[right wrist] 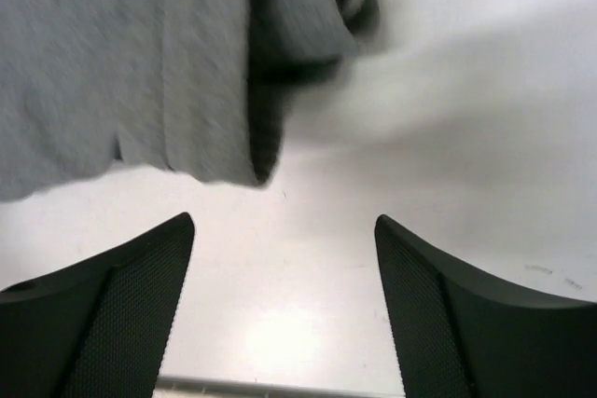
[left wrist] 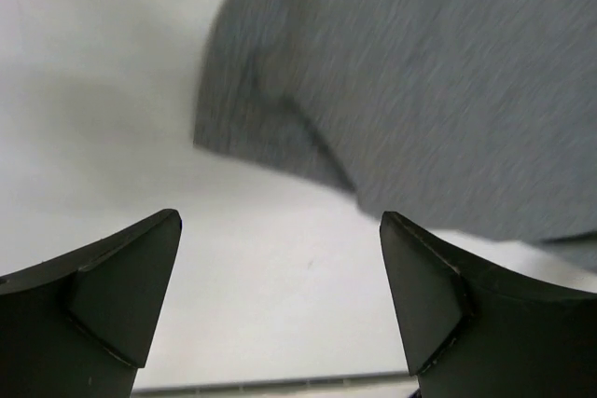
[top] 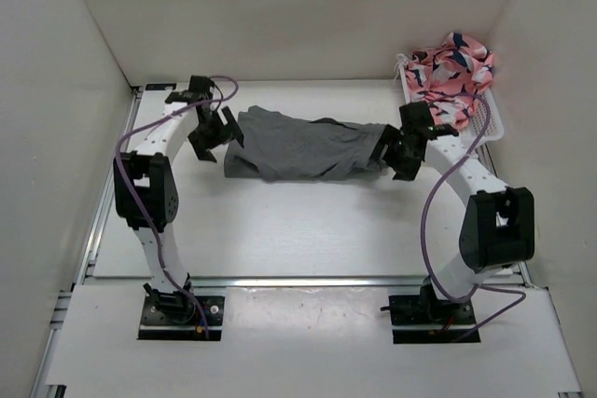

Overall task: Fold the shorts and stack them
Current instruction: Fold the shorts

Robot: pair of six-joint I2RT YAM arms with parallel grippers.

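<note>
Now the shorts [top: 303, 146] look folded once, lying just ahead of both jaws. The left gripper [left wrist: 280, 216] and right gripper [right wrist: 284, 218] stand wide open, holding nothing. More folding and stacking seem left

Count: 1 pair of grey shorts [top: 298, 148], mid-table. 2 robot arms: left arm [top: 149, 188], right arm [top: 490, 221]. 2 grippers: left gripper [top: 215, 132], right gripper [top: 396, 153], 2 fingers each. 2 purple cables: left cable [top: 140, 130], right cable [top: 429, 207]. 2 black base plates at the near edge: left plate [top: 213, 309], right plate [top: 406, 309]. 1 white basket [top: 492, 123] at far right. 1 bundle of pink patterned fabric [top: 452, 67] in it; can't tell how many garments it is. 1 white table [top: 298, 230].
</note>
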